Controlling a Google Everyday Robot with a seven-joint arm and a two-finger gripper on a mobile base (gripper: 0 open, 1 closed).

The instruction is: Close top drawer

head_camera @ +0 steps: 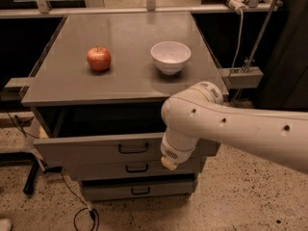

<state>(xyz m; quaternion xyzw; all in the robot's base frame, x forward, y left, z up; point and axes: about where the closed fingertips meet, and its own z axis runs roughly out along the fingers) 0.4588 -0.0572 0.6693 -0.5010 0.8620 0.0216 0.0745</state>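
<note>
The top drawer (pixel 96 150) of the grey cabinet stands pulled out, and its dark inside shows under the cabinet top. Its wide flat front carries a small dark bar handle (pixel 133 148) at the centre. My white arm reaches in from the right. My gripper (pixel 169 163) points down in front of the right part of the top drawer's front, at its lower edge, right of the handle. Only its cream tip shows. Whether it touches the front cannot be told.
A red apple (pixel 98 58) and a white bowl (pixel 170 56) sit on the cabinet top (pixel 125 32). Two narrower drawers (pixel 137 168) lie below the top one. Cables run over the speckled floor at the left (pixel 77 206). A metal stand (pixel 245 71) is at the right.
</note>
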